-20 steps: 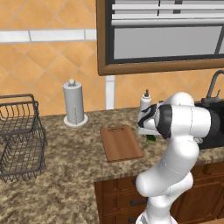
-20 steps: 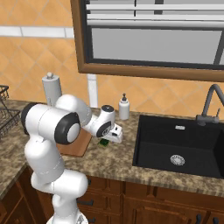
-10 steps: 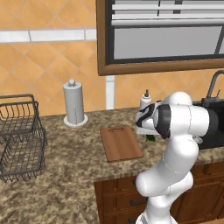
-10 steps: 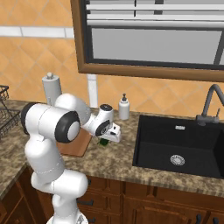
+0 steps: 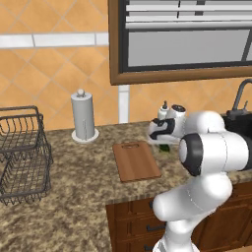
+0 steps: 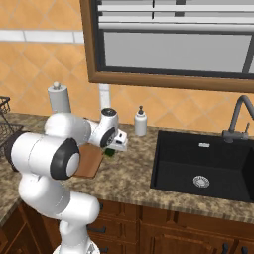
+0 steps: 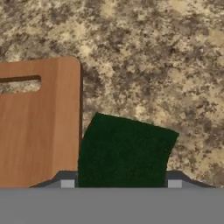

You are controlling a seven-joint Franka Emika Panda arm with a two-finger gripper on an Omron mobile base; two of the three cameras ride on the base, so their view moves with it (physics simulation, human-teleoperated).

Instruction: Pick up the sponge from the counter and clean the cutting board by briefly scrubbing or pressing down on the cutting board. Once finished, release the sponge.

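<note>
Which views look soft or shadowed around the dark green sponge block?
Hand view: dark green sponge block soft-edged, flat lighting, thin shadow along the reddish-brown wooden cutting board edge. Left base view: arm hides most of it. Right base view: gripper shades it.

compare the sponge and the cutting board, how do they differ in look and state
The sponge is dark green and small; the cutting board is reddish-brown wood and far larger. The board has a handle slot near one short edge; the sponge is a plain block. The sponge sits between the jaws of the gripper, beside the board's edge; the board lies free. Both are rectangular and over the granite counter.
</note>
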